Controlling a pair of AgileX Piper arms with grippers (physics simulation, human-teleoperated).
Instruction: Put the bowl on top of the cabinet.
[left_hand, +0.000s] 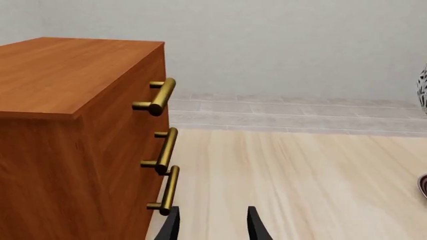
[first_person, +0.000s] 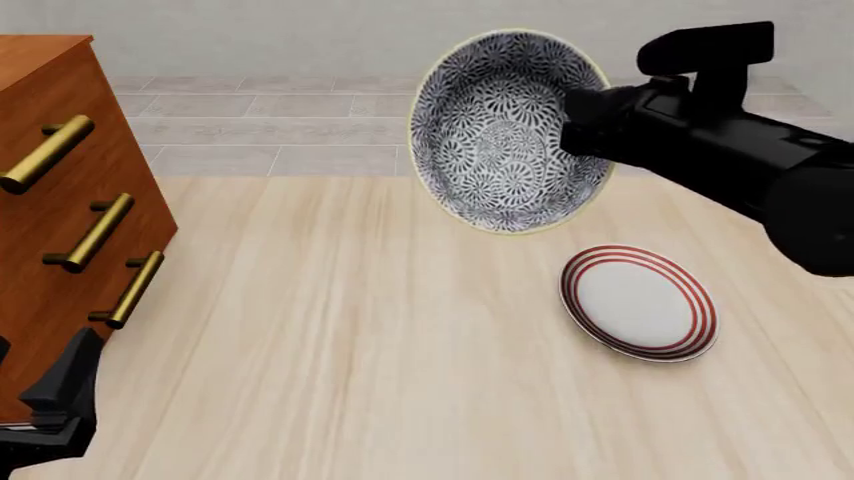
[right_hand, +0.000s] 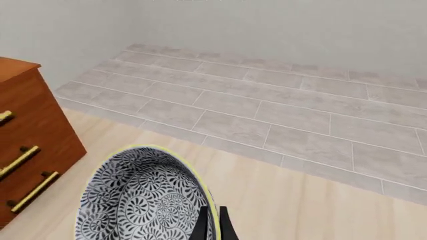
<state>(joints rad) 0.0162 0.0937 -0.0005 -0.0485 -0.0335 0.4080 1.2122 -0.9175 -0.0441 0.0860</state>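
Observation:
The bowl (first_person: 501, 135), blue-black patterned with a pale yellow rim, hangs tilted in the air above the table, its opening facing the camera. My right gripper (first_person: 587, 125) is shut on its right rim; the right wrist view shows the gripper (right_hand: 213, 227) pinching the rim of the bowl (right_hand: 143, 200). The reddish-brown cabinet (first_person: 60, 170) with three brass handles stands at the far left, well apart from the bowl. My left gripper (left_hand: 213, 230) is open and holds nothing, low beside the front of the cabinet (left_hand: 67, 125). A sliver of the bowl (left_hand: 423, 90) shows in the left wrist view.
A flat white plate with red rings (first_person: 638, 302) lies on the light wooden table (first_person: 360, 340), below and right of the bowl. Grey tiled floor (first_person: 267, 130) and a pale wall lie beyond the table's far edge.

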